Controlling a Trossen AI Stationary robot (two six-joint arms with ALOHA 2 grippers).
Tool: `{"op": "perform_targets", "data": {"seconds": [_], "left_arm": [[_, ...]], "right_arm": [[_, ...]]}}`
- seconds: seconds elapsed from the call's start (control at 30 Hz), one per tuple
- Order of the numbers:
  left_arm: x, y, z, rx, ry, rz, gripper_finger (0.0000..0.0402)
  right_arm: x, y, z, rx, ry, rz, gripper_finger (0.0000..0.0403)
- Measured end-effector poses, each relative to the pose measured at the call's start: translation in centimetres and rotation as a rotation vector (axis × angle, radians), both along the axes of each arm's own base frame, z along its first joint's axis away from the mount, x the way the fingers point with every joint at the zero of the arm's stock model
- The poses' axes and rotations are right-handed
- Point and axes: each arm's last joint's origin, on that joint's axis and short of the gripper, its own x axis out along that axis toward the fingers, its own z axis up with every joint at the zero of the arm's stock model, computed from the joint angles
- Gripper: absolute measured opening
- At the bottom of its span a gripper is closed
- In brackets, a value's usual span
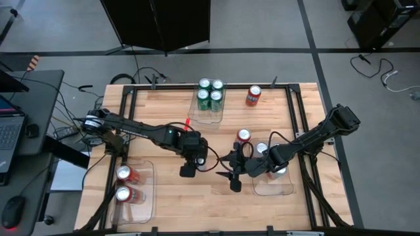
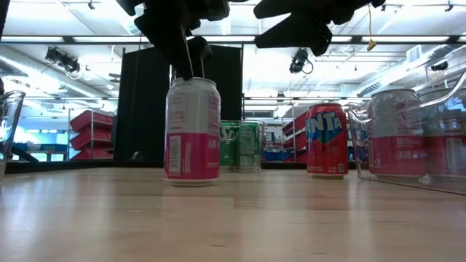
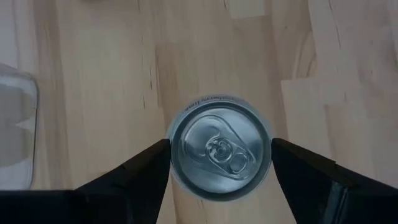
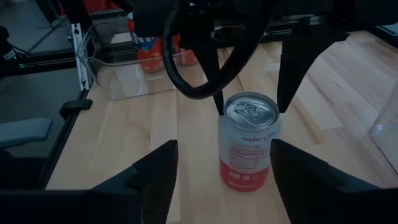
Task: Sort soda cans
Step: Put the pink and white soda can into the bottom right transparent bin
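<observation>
A white-and-pink soda can (image 2: 192, 131) stands upright on its base on the wooden table, near the middle. My left gripper (image 3: 221, 149) hovers over it, pointing steeply down and open. Its two fingers stand on either side of the can's silver top (image 3: 221, 152), about level with the rim, and I see no touch. In the high view the left gripper (image 1: 188, 167) hides most of the can. My right gripper (image 4: 224, 146) is open and slanting slightly down. It stands a little to the can's right, short of the can (image 4: 249, 146), with nothing between its fingers.
Several green cans fill a clear tray (image 1: 209, 117) at the far middle. Two red cans (image 1: 125, 183) stand in a tray at the near left. Silver-white cans (image 1: 272, 160) stand in a tray under the right arm. Loose red cans stand at the centre-right (image 1: 243, 136) and far right (image 1: 253, 96).
</observation>
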Motion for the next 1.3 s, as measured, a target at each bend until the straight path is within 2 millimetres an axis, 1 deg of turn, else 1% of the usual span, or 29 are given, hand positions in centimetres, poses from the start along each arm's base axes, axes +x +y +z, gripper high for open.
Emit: {"op": "perform_targets", "data": {"seconds": [0.23,0.4,0.53,0.73,0.83,0.97,1.2,1.3], "left_arm": [[0.0,0.0,0.1,0.001,0.004,0.000,0.0280],[0.0,0.0,1.9,0.021,-0.004,-0.021,0.0279],[-0.5,0.0,2.8,0.047,-0.034,-0.015,0.0271],[-2.1,0.3,2.6,0.055,-0.044,-0.012,0.0257],[-3.1,0.3,2.6,0.036,-0.154,-0.013,0.0255],[-4.9,0.4,1.8,0.011,-0.280,-0.015,0.0255],[-8.0,0.6,0.9,-0.052,-0.510,-0.033,0.0255],[-9.4,0.7,0.4,-0.067,-0.588,-0.048,0.0255]], "right_arm": [[0.0,0.0,0.0,0.000,0.000,0.000,0.0260],[0.1,-0.2,0.0,0.001,-0.001,-0.008,0.0272],[0.4,-0.8,0.1,0.003,-0.015,-0.024,0.0285],[0.9,-1.9,0.2,-0.009,-0.026,-0.053,0.0304],[1.1,-2.4,0.3,-0.015,-0.034,-0.065,0.0310],[1.3,-2.7,0.5,-0.015,-0.052,-0.069,0.0311],[1.5,-3.0,0.8,-0.051,-0.083,-0.058,0.0302],[2.0,-3.2,0.7,-0.053,-0.110,-0.063,0.0297]]}}
